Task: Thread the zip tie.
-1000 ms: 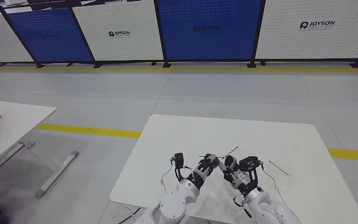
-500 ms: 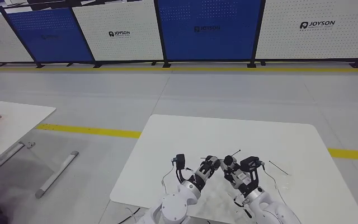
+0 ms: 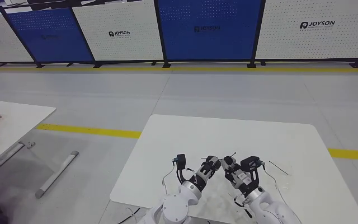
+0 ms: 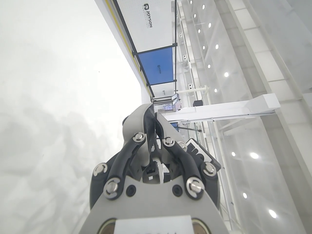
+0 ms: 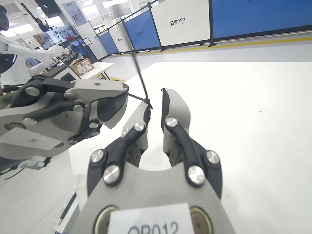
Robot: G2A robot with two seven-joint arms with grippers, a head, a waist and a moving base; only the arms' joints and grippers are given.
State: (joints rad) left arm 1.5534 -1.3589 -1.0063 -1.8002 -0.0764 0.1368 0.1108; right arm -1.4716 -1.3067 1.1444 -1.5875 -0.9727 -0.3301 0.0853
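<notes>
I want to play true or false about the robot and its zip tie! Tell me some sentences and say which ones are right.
1. The table is white. True.
2. The jaws of the right gripper are shut tight. False: they stand apart.
3. The left gripper pinches one end of the black zip tie. True.
4. The zip tie lies flat on the table. False: it sticks up in the air by the grippers.
</notes>
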